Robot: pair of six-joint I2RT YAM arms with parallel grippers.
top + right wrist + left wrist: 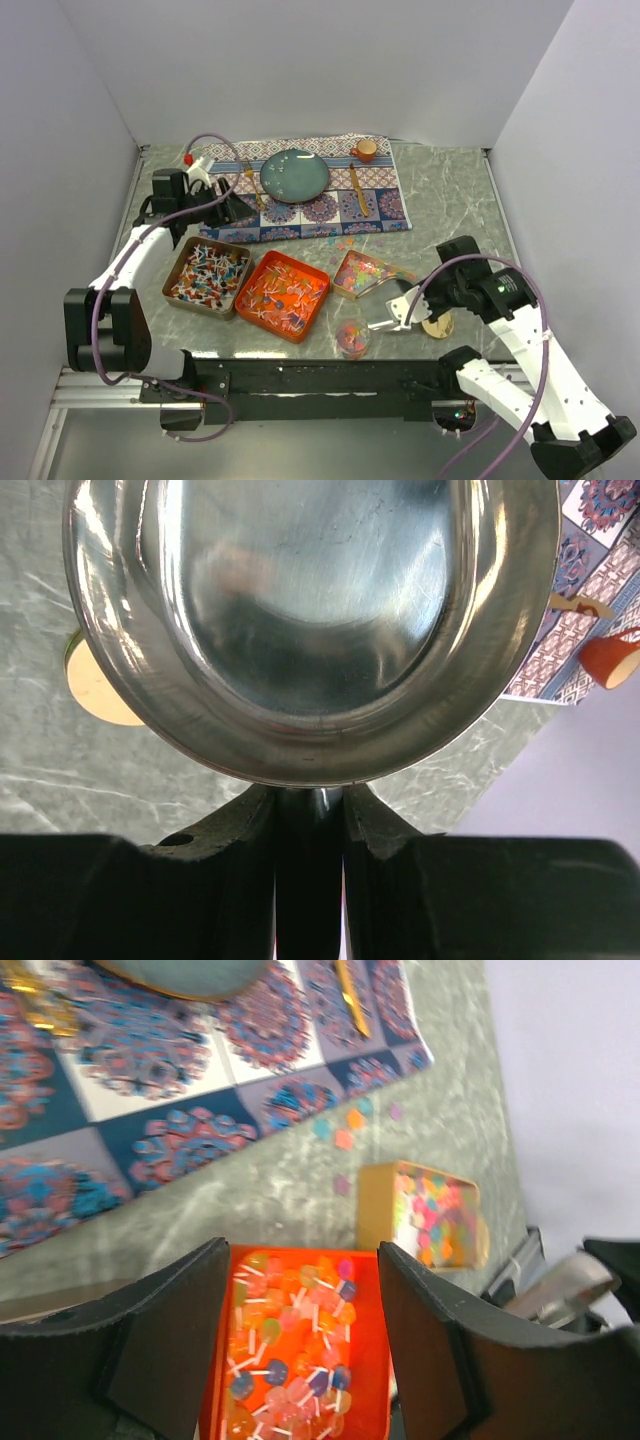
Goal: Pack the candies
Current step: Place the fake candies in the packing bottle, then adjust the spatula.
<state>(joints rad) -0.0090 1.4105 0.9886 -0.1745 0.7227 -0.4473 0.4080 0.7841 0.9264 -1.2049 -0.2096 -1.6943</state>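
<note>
The candies lie in three trays: red-white-blue ones in a brown metal tray (pixel 207 275), orange-red ones in an orange tray (pixel 283 293), pastel ones in a gold tray (pixel 360 272). A few pastel pieces lie loose (pixel 345 243) behind the gold tray. A small clear cup (pixel 351 338) near the front edge holds some candies. My right gripper (pixel 412 306) is shut on the handle of a silver scoop (pixel 385 311), whose bowl (pixel 310 600) is empty. My left gripper (pixel 238 207) is open and empty, held above the mat's left edge. In its wrist view the left gripper (pixel 303 1260) frames the orange tray (pixel 410 1360).
A patterned placemat (pixel 385 205) at the back carries a teal plate (pixel 295 175), an orange cup (pixel 366 150) and gold cutlery (pixel 357 190). A round tan lid (pixel 438 325) lies beside the right gripper. White walls close in the table on three sides.
</note>
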